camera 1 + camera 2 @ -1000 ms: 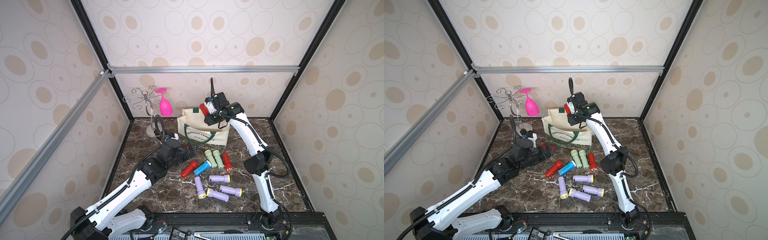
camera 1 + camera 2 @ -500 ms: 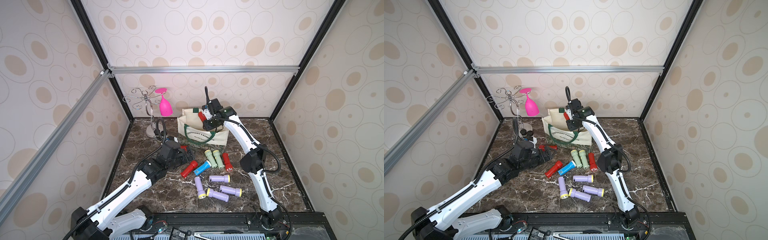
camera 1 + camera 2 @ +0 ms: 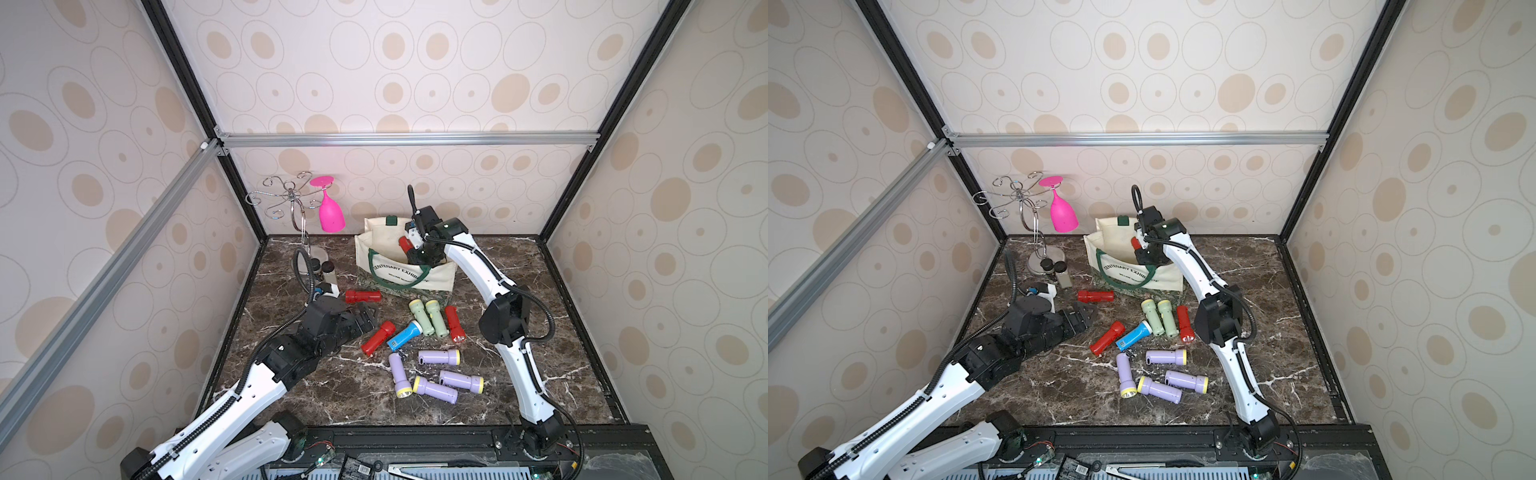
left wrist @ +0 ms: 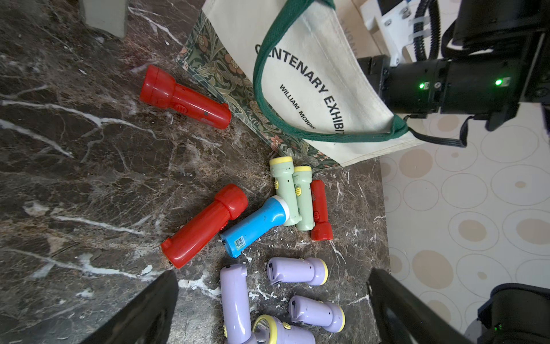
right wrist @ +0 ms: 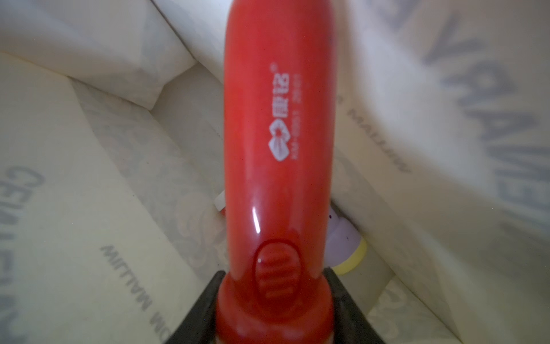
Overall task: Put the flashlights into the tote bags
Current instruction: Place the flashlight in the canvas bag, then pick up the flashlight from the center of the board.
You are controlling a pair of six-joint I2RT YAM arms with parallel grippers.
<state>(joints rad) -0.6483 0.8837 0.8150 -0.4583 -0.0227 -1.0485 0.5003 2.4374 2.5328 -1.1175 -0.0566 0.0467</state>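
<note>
Holding red flashlight [image 5: 279,134] by its head, right gripper [image 5: 273,272] sits inside tote bag [image 3: 432,278] mouth | left gripper [image 4: 272,277] spread wide, empty | we see loose flashlights [image 3: 430,318] clustered mid-worktop [image 3: 332,395], bare marble along right edge

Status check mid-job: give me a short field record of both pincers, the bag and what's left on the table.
left pincer: open, empty, above the table
right pincer: inside the bag, red flashlight between its fingers; grip unclear
bag: standing, lilac flashlight seen inside
table: ten flashlights lying loose: four lilac, three red, two green, one blue
</note>
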